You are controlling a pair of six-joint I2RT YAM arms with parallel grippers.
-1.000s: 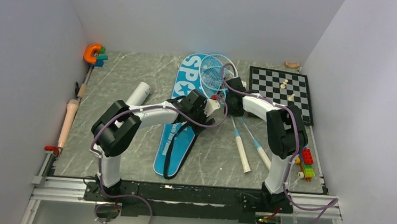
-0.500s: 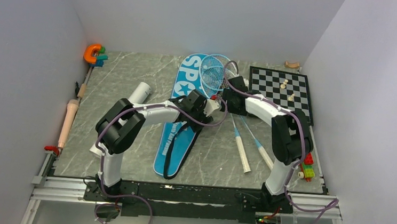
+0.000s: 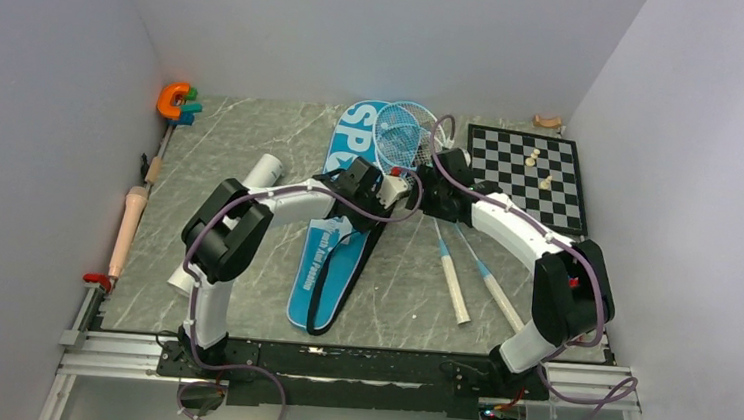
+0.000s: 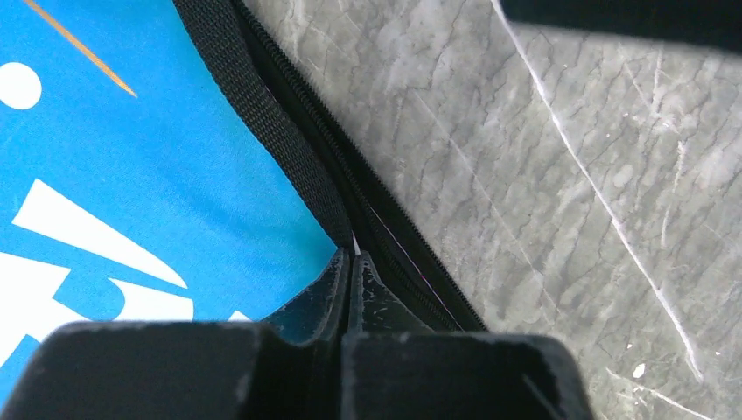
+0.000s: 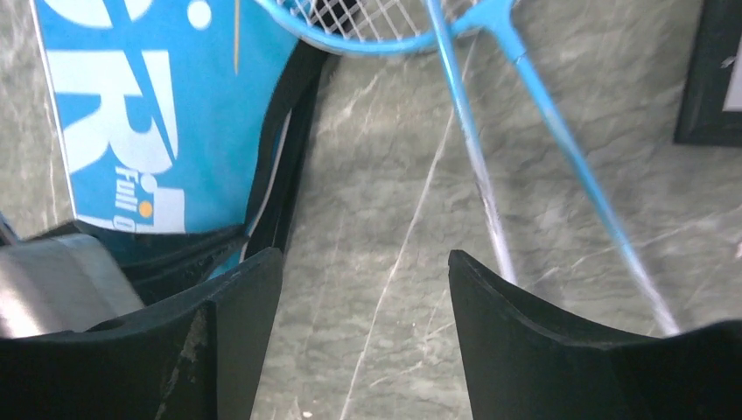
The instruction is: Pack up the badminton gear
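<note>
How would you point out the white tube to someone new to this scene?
Find the blue racket-shaped bag in the middle of the table. Just left of it a long white tube lies slanted, its middle hidden under the left arm. It is the only white cylinder; the rackets right of the bag are thin and blue-framed.

A blue racket-shaped bag (image 3: 328,267) with white lettering lies flat in the middle of the surface, its wide end toward the far edge and its narrow end, with a black strap (image 3: 318,311), toward the near edge. Two light-blue rackets (image 3: 404,137) rest with their heads overlapping the bag's wide end and their pale handles (image 3: 456,297) angled toward the near right corner. A long white tube (image 3: 263,171) lies left of the bag, slanting toward the near left corner.
</note>
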